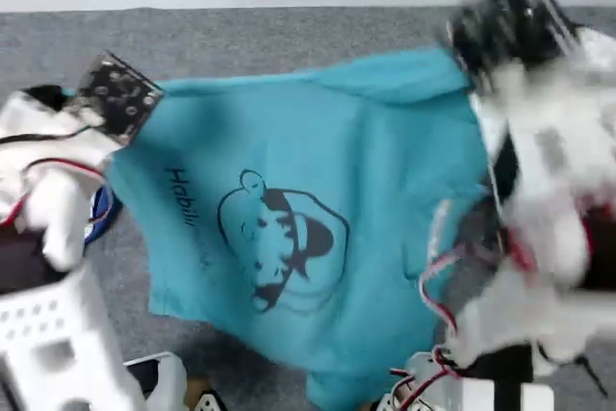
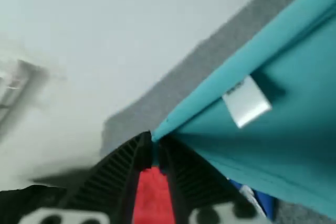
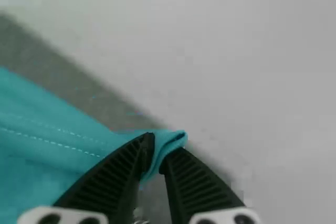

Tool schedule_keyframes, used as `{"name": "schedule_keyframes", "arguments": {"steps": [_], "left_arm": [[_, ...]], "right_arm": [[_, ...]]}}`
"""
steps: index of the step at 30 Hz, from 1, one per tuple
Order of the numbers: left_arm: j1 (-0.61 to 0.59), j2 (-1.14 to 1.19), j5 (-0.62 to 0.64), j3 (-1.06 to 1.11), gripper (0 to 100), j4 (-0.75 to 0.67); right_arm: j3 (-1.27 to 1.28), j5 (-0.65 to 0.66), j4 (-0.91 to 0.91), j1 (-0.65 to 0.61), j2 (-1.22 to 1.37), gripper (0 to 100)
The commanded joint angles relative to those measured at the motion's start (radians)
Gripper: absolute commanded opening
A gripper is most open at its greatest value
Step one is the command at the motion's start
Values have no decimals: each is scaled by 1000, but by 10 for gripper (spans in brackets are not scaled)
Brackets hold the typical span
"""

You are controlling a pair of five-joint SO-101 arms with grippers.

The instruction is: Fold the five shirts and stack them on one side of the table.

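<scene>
A teal shirt [image 1: 298, 209] with a dark cartoon print hangs stretched between both arms above the grey table. My left gripper [image 1: 120, 93] is shut on one hem corner of the shirt [image 2: 252, 145], whose white seam label [image 2: 245, 102] shows close by. On the other side my right gripper [image 1: 500, 26] is shut on a fold of the shirt's sleeve [image 3: 163, 148]. In the left wrist view the gripper [image 2: 154, 142] pinches the cloth's tip; in the right wrist view the gripper [image 3: 156, 148] holds bunched teal cloth [image 3: 47, 145].
The grey table [image 1: 289, 36] runs back to a pale wall. A blue and white object [image 1: 100, 211] lies under the shirt's edge by the left arm. White arm bases and red wires [image 1: 438, 295] crowd the near edge.
</scene>
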Motion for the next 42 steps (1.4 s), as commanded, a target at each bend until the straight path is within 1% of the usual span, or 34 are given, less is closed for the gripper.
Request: {"name": "schedule_keyframes", "arguments": {"steps": [1,4,6,8,14,21,25,27,29,33,36,39,42], "left_arm": [[-3,5,-32,312,5,-336],[17,74,-32,456,5,-589],[23,153,-32,466,5,-675],[34,249,-31,427,5,-729],[40,566,-26,148,5,-753],[66,937,-26,-308,5,-750],[91,1134,-28,-570,5,-750],[104,1224,-29,-693,5,-747],[114,1310,-34,-809,5,-713],[130,1464,-101,-1036,5,-585],[132,1553,-107,-1187,5,-479],[127,1614,-107,-1319,5,-333],[124,1653,-110,-1428,5,-158]], "right_arm": [[215,-63,-45,-36,56,11],[331,-112,-183,-42,120,11],[382,-132,-289,-42,165,11],[402,-143,-381,-42,217,11],[404,-143,-621,-48,384,11],[404,-133,-943,-44,526,11],[404,-130,-1084,-24,585,11],[404,-107,-1139,-15,611,10],[404,-72,-1187,-10,642,10],[404,-20,-1277,-12,676,10],[404,5,-1280,-25,671,10],[404,35,-1164,-38,636,10],[404,32,-987,-51,593,10]]}}
